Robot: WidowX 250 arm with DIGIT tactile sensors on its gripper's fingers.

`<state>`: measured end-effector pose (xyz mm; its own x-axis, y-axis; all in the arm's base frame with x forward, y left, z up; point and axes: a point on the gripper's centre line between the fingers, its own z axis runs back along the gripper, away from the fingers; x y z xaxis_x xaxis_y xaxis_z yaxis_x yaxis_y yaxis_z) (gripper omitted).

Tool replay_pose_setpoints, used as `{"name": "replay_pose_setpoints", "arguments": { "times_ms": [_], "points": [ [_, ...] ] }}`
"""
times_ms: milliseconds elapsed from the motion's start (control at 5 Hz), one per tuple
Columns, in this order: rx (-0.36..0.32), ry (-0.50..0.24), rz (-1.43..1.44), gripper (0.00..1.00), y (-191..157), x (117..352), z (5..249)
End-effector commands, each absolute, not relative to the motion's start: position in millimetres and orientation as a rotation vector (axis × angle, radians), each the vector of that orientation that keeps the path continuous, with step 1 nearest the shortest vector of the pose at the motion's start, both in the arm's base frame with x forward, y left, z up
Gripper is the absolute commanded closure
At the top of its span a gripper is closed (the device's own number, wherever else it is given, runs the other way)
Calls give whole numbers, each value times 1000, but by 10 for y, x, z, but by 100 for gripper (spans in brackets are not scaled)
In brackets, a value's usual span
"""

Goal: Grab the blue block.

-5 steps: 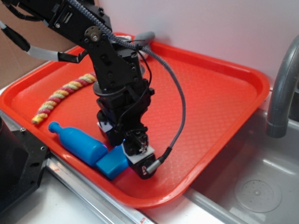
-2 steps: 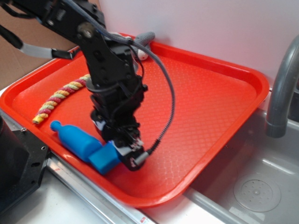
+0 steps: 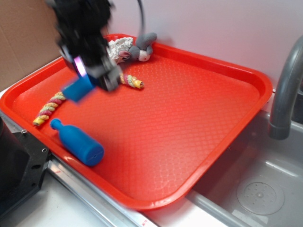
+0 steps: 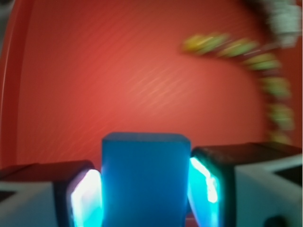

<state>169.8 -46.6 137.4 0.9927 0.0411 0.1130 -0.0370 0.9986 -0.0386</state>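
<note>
One blue block [image 4: 146, 182] — clamped between the two fingers [image 4: 204, 182] of the gripper [image 3: 90, 78], a pad flush against each side, held up off the red tray [image 3: 199, 118] over its back-left part. In the exterior view the block [image 3: 78, 89] pokes out below the blurred black arm.

One blue bottle [image 3: 78, 143] lies on its side near the tray's front-left edge, well apart from the block. One striped rope toy [image 3: 49, 108], yellow, pink and green, lies along the left side and runs behind the gripper; its far end shows beyond. One grey-and-white plush animal [image 3: 131, 48] sits at the back rim. One grey faucet [image 3: 284, 90] stands right of the tray, over a steel sink [image 3: 260, 189].

Wrist view: tray floor below, rope toy smeared at upper right — nothing between the block and the camera.
</note>
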Motion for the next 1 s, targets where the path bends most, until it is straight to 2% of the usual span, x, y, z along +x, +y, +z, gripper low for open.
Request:
{"name": "replay_pose_setpoints", "arguments": {
  "times_ms": [0,200,400,800],
  "points": [
    [-125,-184,60,100,80,1833,1999],
    [-88,-213,48,100,110,1891,2136],
    [-65,-207,49,100,68,1939,2178],
    [-41,-181,48,100,47,1947,2109]
  ]
}}
